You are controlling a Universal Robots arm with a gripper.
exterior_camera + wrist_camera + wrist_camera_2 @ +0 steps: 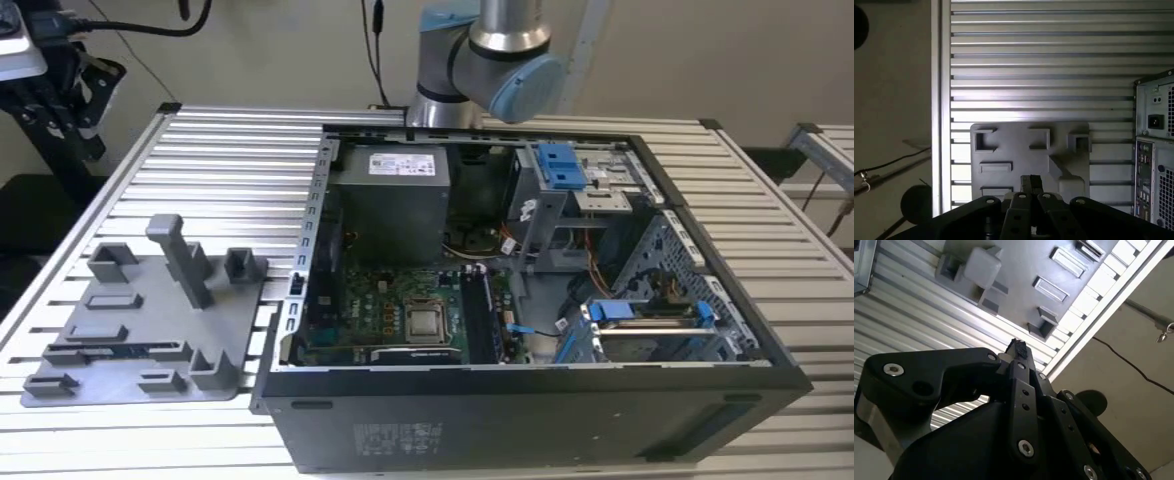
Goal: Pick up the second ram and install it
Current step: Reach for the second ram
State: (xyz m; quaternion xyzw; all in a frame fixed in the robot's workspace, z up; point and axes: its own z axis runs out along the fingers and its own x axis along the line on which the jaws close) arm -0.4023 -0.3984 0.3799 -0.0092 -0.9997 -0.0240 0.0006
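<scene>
While the second ram (118,350) stands on edge in the grey tray (240,310) at the exterior view's left, the gripper (1030,181) hangs well above that tray in the first wrist view, fingertips pressed together, empty. Pick-up not started, I'd say. A grasp needs the fingers spread and squared to the stick's thin edges.

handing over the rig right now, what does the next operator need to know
Gripper: in the first wrist view it hangs well above the grey tray, not touching it.
Second ram: standing on edge in a slot of the tray, on the exterior view's left of the open computer case.
Done: nothing on this ram.
Left: it is not yet picked up or installed on the motherboard.
</scene>
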